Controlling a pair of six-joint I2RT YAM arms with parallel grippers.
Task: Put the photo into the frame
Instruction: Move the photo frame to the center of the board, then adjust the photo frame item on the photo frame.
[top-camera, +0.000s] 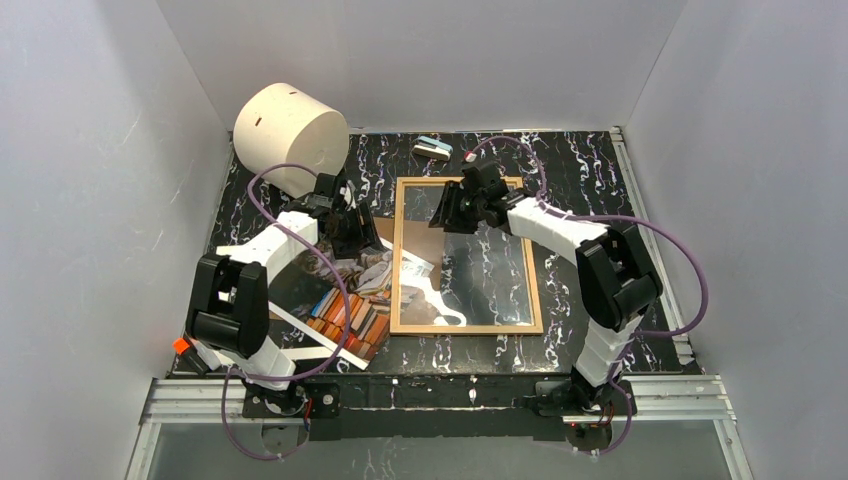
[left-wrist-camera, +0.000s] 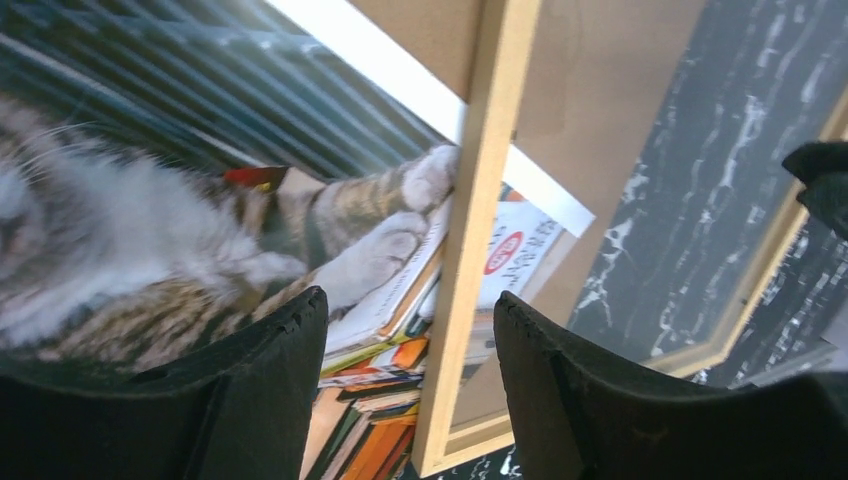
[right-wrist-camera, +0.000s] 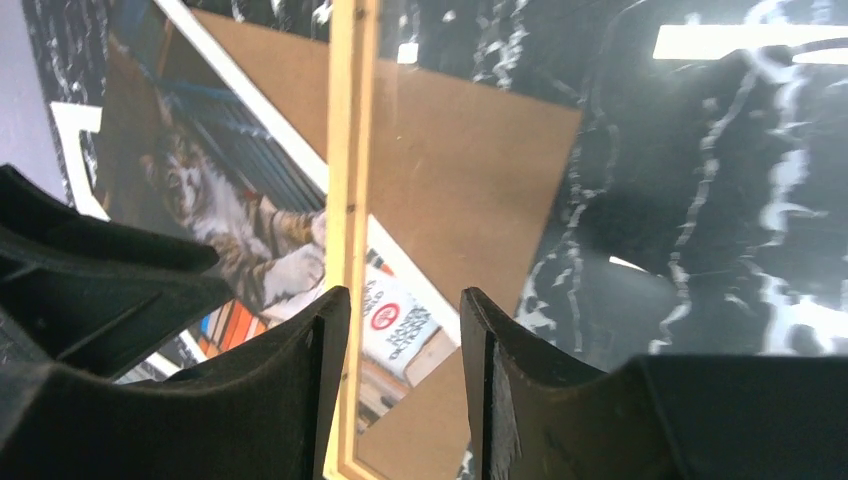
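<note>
The frame (top-camera: 398, 255), thin light wood around clear glass, lies flat at the table's middle. The photo (top-camera: 345, 300), a cat on stacked books, lies left of it, and one corner reaches under the frame's left rail (left-wrist-camera: 470, 230). My left gripper (top-camera: 350, 225) hovers open over that rail, which runs up between its fingertips (left-wrist-camera: 410, 330) with room on both sides; the cat (left-wrist-camera: 150, 230) fills the left part of the left wrist view. My right gripper (top-camera: 455, 205) is open over the frame's far left part (right-wrist-camera: 402, 320), its left finger (right-wrist-camera: 300, 400) beside the rail (right-wrist-camera: 345, 150), with the rail and glass in the gap.
A brown backing board (right-wrist-camera: 450, 170) and a white mat sheet (top-camera: 300, 340) lie with the photo, the board partly under the glass. A white cylinder (top-camera: 290, 135) sits at the back left and a small stapler-like item (top-camera: 433, 148) at the back. Grey walls enclose the table.
</note>
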